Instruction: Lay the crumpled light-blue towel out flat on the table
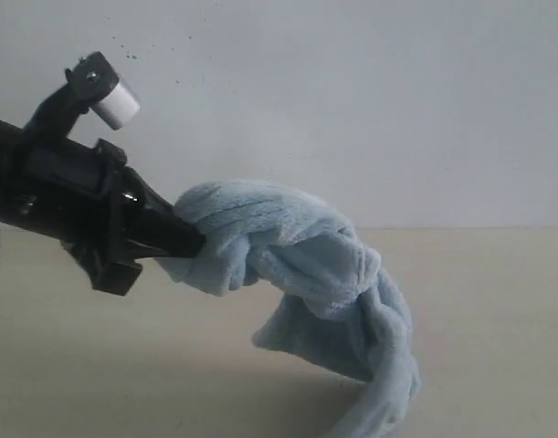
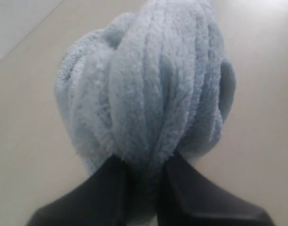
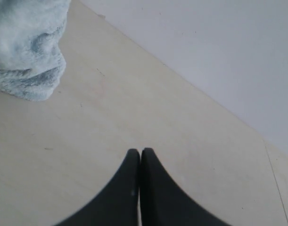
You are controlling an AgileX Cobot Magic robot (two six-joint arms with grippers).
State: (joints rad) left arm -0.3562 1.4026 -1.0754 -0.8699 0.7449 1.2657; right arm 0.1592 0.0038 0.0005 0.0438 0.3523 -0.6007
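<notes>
The left gripper (image 2: 143, 162) is pinched on a fat fold of the towel (image 1: 297, 265), bunched up mid-frame above the table (image 1: 498, 301), so it may slip out or not unroll; the right gripper (image 3: 140, 153) is squeezed together, empty.

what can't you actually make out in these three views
Towel lower end: exterior view, cut off by the bottom edge.
Towel corners and hems: every view, lost in its bunched folds.
Left hand fingertips: left wrist and exterior views, buried in the towel.
Right hand: outside the exterior view; only its wrist view shows it, shut above the table.
</notes>
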